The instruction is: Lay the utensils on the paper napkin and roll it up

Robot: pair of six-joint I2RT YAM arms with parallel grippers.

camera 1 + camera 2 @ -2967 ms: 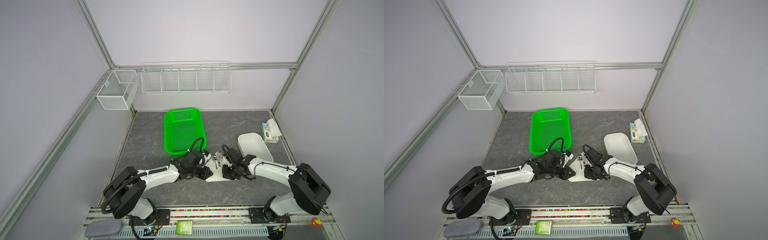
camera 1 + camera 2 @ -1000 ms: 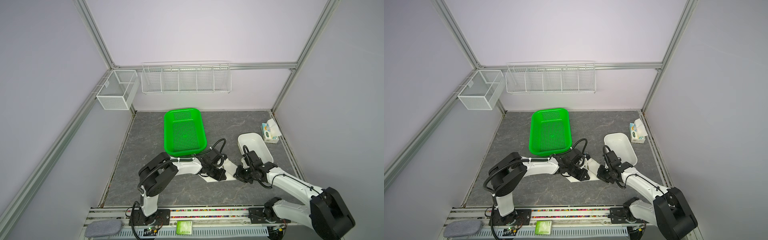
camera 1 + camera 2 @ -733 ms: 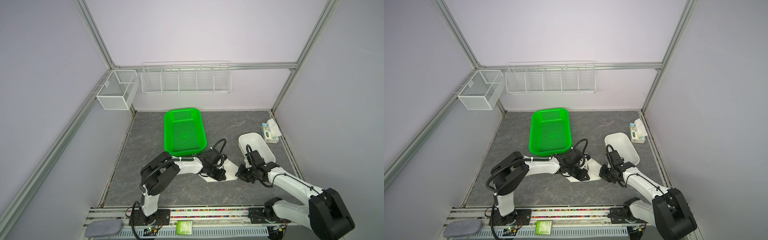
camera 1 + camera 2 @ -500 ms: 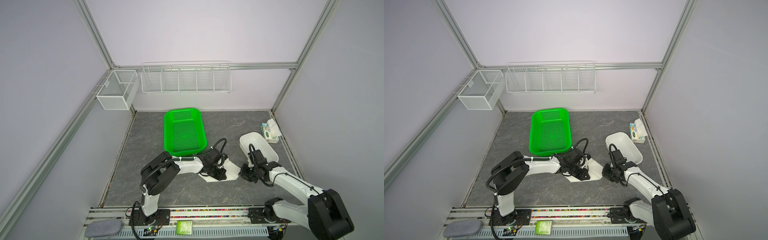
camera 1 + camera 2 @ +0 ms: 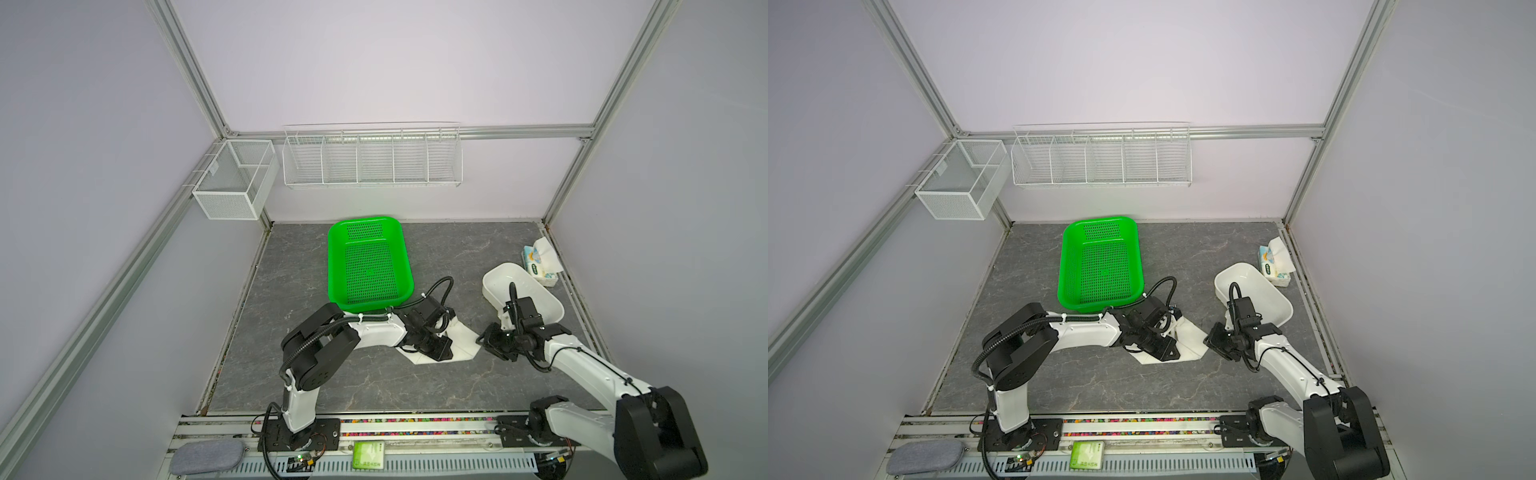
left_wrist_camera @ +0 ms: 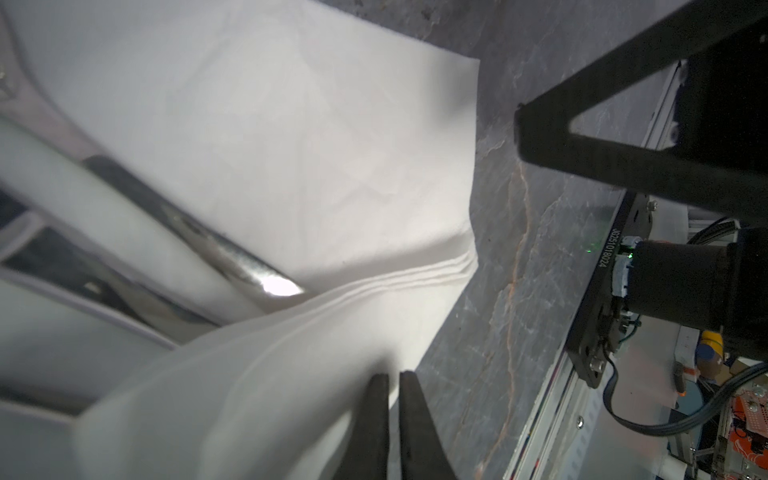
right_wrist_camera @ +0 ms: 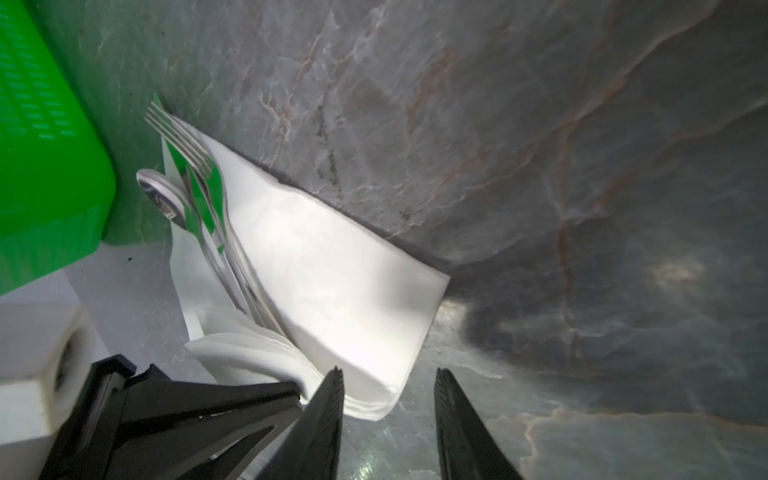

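We find the napkin [image 5: 463, 343] on the gray surface [image 5: 395, 386], nearer its front edge than its back edge and about midway between the side edges, just in front of the green basket [image 5: 368, 266]. The utensils [image 7: 216, 232] lie bunched along one side of the sheet. The fork [image 7: 176, 131] and spoon [image 7: 160, 197] poke past the paper toward the basket, and their handles run under a flap folded over them. The left gripper [image 6: 391, 376] has its jaws pressed together on that flap, pinching the paper as far as we can tell. We judge this grip is what holds the fold up over the handles, so the metal cannot slide out once rolling starts. The right gripper [image 7: 389, 372] hovers just beside the napkin's free corner, jaws spread and empty, touching nothing. We read it as placed to catch or steady the loose side. Most of the sheet lies flat, so we judge the roll barely begun.
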